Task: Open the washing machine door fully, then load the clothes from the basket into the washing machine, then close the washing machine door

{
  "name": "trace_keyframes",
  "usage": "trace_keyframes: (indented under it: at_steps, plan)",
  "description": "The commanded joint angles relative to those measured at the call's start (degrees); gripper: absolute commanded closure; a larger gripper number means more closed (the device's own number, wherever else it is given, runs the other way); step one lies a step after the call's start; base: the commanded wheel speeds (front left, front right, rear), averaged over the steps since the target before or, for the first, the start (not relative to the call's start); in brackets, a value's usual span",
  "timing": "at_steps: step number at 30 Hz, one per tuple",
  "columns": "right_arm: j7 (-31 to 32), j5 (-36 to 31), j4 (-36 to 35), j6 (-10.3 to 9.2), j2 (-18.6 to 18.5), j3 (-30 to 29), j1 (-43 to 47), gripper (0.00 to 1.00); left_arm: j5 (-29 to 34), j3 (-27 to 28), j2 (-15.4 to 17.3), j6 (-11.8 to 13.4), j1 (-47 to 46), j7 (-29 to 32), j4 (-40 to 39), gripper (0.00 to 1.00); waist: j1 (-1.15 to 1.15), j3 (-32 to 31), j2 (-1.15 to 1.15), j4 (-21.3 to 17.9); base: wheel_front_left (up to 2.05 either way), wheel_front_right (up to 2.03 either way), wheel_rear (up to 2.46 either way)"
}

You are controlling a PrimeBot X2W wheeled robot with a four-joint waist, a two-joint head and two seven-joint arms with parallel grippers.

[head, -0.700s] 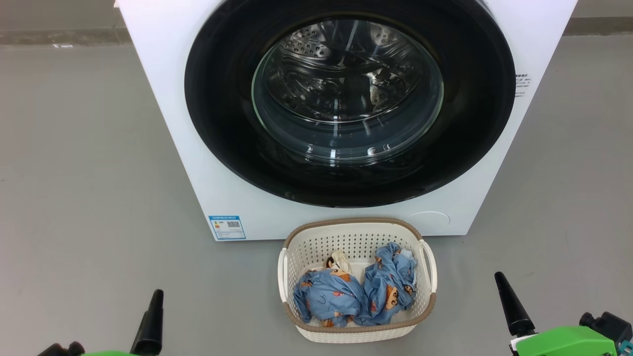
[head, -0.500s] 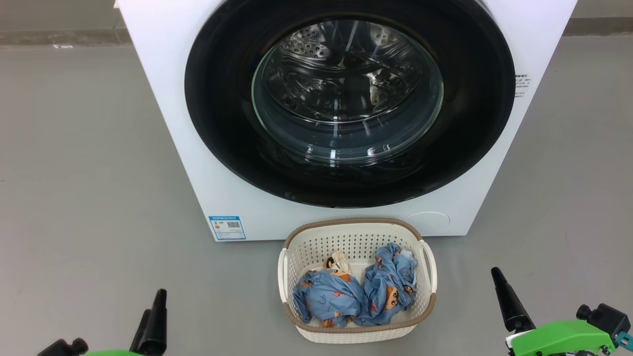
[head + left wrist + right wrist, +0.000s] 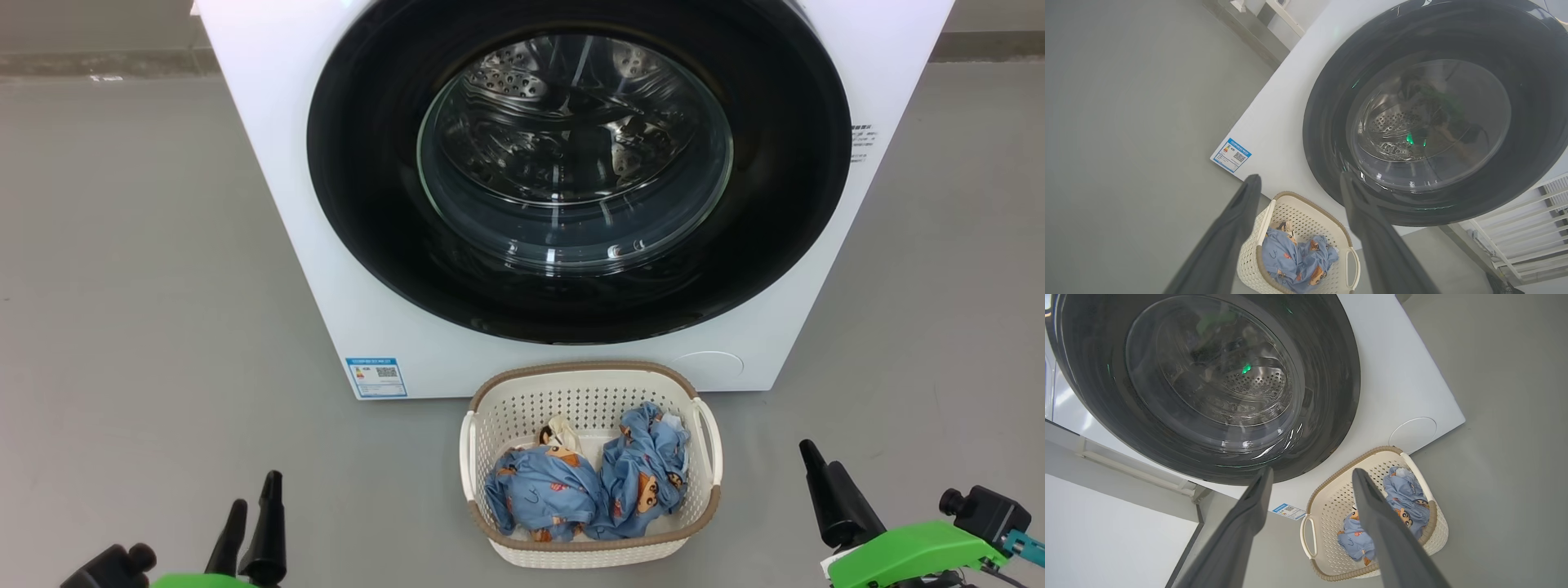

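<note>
Left claw (image 3: 255, 490): low, near left, fingers pointing toward machine, spread wide, holding nothing.
Right claw (image 3: 1312, 470): low, near right, same pose, spread wide, empty.
Between them on floor (image 3: 147, 286): one basket (image 3: 571, 400), cream, perforated, brown rim, two side handles.
Clothes (image 3: 584, 490) inside basket: two crumpled light-blue bundles with orange-brown prints, one small cream piece behind.
Just beyond basket: one washing machine (image 3: 269, 163), white, one blue label (image 3: 375, 376) low left.
Washing machine door (image 3: 367, 204): shut, glossy black rim, clear glass bowl, steel drum (image 3: 522, 82) visible through it.

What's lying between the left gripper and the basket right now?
Bare grey floor, nothing else, as the head view shows: the open left gripper sits left of the basket, apart from it.
</note>
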Motion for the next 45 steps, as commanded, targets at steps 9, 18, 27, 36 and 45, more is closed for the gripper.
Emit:
trace_keyframes:
  at_steps: [9,18,27,36,45]
  plan:
    - [-2.43,-8.42,-0.58,0.06,-1.70,1.63,-2.72,0.00,8.50,-0.07,1.39,-0.15,-1.51,-2.41,-2.71,0.00,0.00,0.04,0.00,-0.16,0.00,0.00,0.00]
    - [-3.72,-13.99,-0.13,0.06,-2.23,2.40,-2.92,0.00,14.36,-0.82,1.68,-0.17,-1.56,-3.92,-3.32,0.00,0.00,-0.05,0.00,-0.09,0.00,0.00,0.00]
    - [-5.11,-19.26,0.08,0.07,-2.75,2.96,-2.99,0.00,20.30,-1.29,1.85,-0.19,-1.46,-5.44,-3.83,0.00,0.00,-0.25,0.00,0.01,0.00,0.00,0.00]
    - [-6.41,-24.34,0.21,0.07,-3.43,3.30,-2.91,0.00,25.74,-1.77,2.04,-0.20,-1.18,-6.96,-4.42,0.00,-0.01,-0.28,0.00,-0.13,0.00,0.00,0.00]
    - [-7.48,-29.06,0.33,0.08,-3.86,3.51,-3.05,0.00,30.53,-1.93,2.10,-0.22,-1.18,-8.30,-4.11,0.00,-0.01,-0.15,0.00,-0.35,0.00,0.00,0.00]
